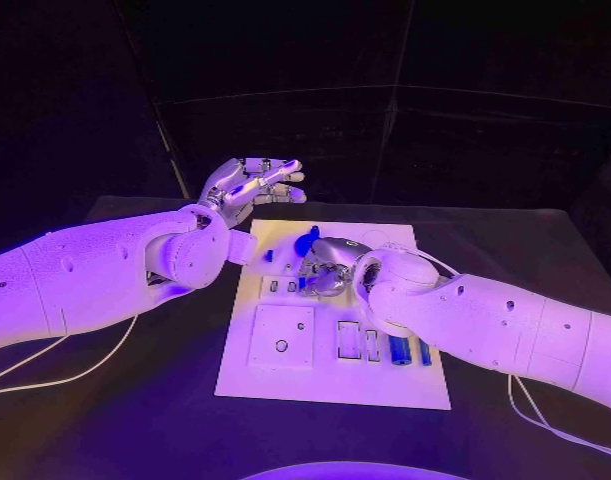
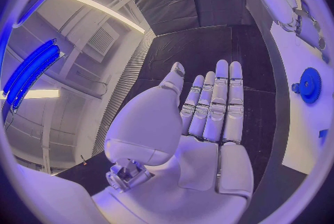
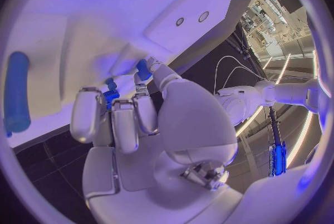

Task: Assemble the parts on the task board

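Observation:
The white task board lies in the middle of the black table. My right hand hovers low over the board's far part, its fingers curled in around a small blue part; that blue part sticks out past the hand. My left hand is raised beyond the board's far left corner, fingers stretched out and holding nothing. Two blue cylinders lie near the board's right side. A blue gear sits on the board.
A square white plate with a hole and pale slots occupy the board's middle. White cables trail over the table under my left arm, and others under my right arm.

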### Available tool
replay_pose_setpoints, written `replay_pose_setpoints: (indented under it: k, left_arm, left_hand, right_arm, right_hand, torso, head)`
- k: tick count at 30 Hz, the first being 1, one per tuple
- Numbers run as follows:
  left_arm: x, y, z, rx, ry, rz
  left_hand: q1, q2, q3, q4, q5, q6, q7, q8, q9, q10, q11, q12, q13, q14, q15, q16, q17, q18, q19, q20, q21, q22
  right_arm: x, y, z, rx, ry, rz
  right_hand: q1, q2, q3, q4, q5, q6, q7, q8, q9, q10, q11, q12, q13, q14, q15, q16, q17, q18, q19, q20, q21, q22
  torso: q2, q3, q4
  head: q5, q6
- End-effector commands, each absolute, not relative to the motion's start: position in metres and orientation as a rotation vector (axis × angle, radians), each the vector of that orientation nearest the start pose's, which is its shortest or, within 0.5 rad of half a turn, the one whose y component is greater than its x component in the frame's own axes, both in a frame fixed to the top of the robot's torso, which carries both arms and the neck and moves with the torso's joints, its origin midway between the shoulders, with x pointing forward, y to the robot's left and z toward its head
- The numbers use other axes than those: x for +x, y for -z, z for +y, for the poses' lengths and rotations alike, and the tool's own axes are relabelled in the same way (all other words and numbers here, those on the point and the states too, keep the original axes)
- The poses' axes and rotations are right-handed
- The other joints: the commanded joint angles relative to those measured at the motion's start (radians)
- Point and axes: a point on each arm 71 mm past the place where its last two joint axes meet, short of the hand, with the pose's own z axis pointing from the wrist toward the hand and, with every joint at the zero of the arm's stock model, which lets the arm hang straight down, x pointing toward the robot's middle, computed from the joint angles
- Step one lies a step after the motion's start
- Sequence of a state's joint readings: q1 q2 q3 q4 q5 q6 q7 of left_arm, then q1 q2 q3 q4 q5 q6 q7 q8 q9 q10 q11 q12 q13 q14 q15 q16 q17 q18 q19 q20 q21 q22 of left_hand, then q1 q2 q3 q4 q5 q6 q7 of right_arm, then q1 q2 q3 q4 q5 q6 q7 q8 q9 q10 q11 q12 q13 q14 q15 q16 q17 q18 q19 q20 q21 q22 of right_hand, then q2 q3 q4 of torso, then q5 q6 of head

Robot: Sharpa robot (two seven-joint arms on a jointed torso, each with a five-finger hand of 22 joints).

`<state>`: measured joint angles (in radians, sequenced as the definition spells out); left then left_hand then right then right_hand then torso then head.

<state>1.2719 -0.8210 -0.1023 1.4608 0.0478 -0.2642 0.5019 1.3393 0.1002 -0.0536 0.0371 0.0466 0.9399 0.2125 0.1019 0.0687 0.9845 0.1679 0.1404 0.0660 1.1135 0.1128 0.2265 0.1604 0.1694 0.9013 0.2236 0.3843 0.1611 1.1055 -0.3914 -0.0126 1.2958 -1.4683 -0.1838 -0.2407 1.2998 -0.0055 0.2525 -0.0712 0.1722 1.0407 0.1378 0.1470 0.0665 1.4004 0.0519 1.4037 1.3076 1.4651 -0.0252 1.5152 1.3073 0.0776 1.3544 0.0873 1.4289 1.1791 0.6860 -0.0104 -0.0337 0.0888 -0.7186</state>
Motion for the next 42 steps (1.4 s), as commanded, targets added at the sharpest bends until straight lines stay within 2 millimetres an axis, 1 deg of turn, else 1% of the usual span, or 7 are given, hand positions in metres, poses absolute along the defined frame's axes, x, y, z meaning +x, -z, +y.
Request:
replay_pose_setpoints:
  k: [1, 11, 20, 28, 34, 37, 42]
  left_arm:
    - [0.5059, 0.1609, 0.2165, -1.04, 1.622, 1.323]
    - [0.5059, 0.161, 0.2165, -1.041, 1.622, 1.325]
    - [0.5058, 0.1611, 0.2162, -1.042, 1.624, 1.328]
    - [0.5059, 0.1611, 0.2162, -1.042, 1.625, 1.329]
    - [0.5059, 0.1612, 0.2163, -1.042, 1.624, 1.33]
    - [0.5059, 0.1613, 0.2163, -1.042, 1.625, 1.33]
    - [0.506, 0.1613, 0.2164, -1.043, 1.625, 1.331]
  left_hand:
    - [-0.003, 0.005, -0.001, -0.007, 0.003, 0.003, 0.007, -0.002, -0.002, 0.005, 0.001, -0.003, -0.001, 0.003, 0.003, -0.002, 0.002, 0.013, 0.005, 0.001, 0.006, 0.001]
    - [-0.003, 0.005, -0.001, -0.007, 0.003, 0.002, 0.008, -0.003, -0.002, 0.005, 0.001, -0.005, -0.002, 0.003, 0.003, -0.003, 0.002, 0.012, 0.005, 0.001, 0.006, 0.001]
    - [-0.004, 0.005, -0.002, -0.007, 0.003, 0.002, 0.009, -0.003, -0.002, 0.004, 0.002, -0.005, -0.002, 0.003, 0.004, -0.004, 0.002, 0.012, 0.005, 0.002, 0.006, 0.001]
    - [-0.005, 0.005, -0.002, -0.007, 0.003, 0.002, 0.009, -0.004, -0.002, 0.004, 0.002, -0.006, -0.002, 0.003, 0.004, -0.005, 0.003, 0.012, 0.005, 0.002, 0.006, 0.001]
    - [-0.005, 0.005, -0.002, -0.007, 0.003, 0.002, 0.009, -0.004, -0.002, 0.004, 0.002, -0.006, -0.002, 0.003, 0.004, -0.005, 0.003, 0.012, 0.005, 0.002, 0.006, 0.001]
    - [-0.005, 0.005, -0.002, -0.007, 0.003, 0.002, 0.009, -0.004, -0.002, 0.004, 0.002, -0.006, -0.002, 0.003, 0.004, -0.005, 0.003, 0.012, 0.005, 0.002, 0.006, 0.001]
    - [-0.005, 0.005, -0.002, -0.007, 0.003, 0.002, 0.009, -0.004, -0.002, 0.004, 0.002, -0.006, -0.002, 0.003, 0.004, -0.005, 0.003, 0.012, 0.005, 0.002, 0.006, 0.001]
  right_arm:
    - [0.4811, 0.2419, -0.0322, -0.245, -0.718, 1.897]
    - [0.4814, 0.2414, -0.0323, -0.237, -0.709, 1.888]
    - [0.4815, 0.2409, -0.0318, -0.228, -0.708, 1.879]
    - [0.4816, 0.2396, -0.0314, -0.221, -0.717, 1.862]
    - [0.4815, 0.2385, -0.031, -0.216, -0.725, 1.849]
    - [0.4817, 0.2373, -0.0311, -0.207, -0.731, 1.832]
    - [0.4803, 0.2334, -0.0309, -0.189, -0.758, 1.787]
  right_hand:
    - [-0.008, -0.01, 0.004, -0.003, -0.002, -0.008, 0.001, -0.004, 0.001, -0.01, 0.002, -0.006, 0.02, 0.074, 0.006, -0.006, 0.113, 0.002, -0.005, 0.002, -0.005, -0.002]
    - [-0.026, -0.027, -0.001, 0.002, -0.011, -0.027, 0.008, -0.013, 0.0, -0.02, 0.009, -0.014, 0.01, 0.073, 0.012, -0.008, 0.109, 0.003, -0.009, 0.007, -0.008, -0.009]
    - [-0.04, -0.041, -0.012, 0.007, -0.005, -0.041, 0.013, -0.019, 0.0, -0.029, 0.013, -0.022, 0.0, 0.072, 0.015, -0.011, 0.102, 0.005, -0.014, 0.011, -0.013, -0.019]
    - [-0.047, -0.052, -0.023, 0.01, -0.006, -0.073, 0.021, -0.033, -0.002, -0.04, 0.021, -0.03, -0.01, 0.071, 0.021, -0.013, 0.099, 0.006, -0.018, 0.016, -0.018, -0.027]
    - [-0.075, -0.076, -0.073, 0.033, -0.018, -0.132, 0.034, -0.057, -0.003, -0.086, 0.033, -0.067, -0.062, 0.069, 0.032, -0.017, 0.093, 0.01, -0.029, 0.026, -0.028, -0.047]
    - [-0.076, -0.08, -0.109, 0.049, -0.018, -0.175, 0.046, -0.074, -0.002, -0.131, 0.045, -0.101, -0.109, 0.067, 0.041, -0.02, 0.087, 0.014, -0.041, 0.035, -0.039, -0.069]
    - [-0.062, -0.082, -0.143, 0.066, -0.012, -0.21, 0.056, -0.078, -0.001, -0.164, 0.054, -0.121, -0.143, 0.066, 0.05, -0.023, 0.083, 0.017, -0.05, 0.043, -0.048, -0.086]
  torso:
    - [0.0, -0.0003, 0.0004]
    - [0.0, -0.0004, 0.0006]
    - [0.0, -0.0002, 0.0006]
    - [0.0, 0.0, 0.0003]
    - [0.001, -0.0001, 0.0001]
    - [0.0, -0.0002, 0.0004]
    - [0.0, 0.0004, 0.0003]
  head:
    - [0.0, -0.001]
    - [0.0, -0.003]
    - [-0.001, -0.004]
    - [-0.001, -0.004]
    - [-0.001, -0.004]
    - [-0.002, -0.004]
    - [-0.002, -0.004]
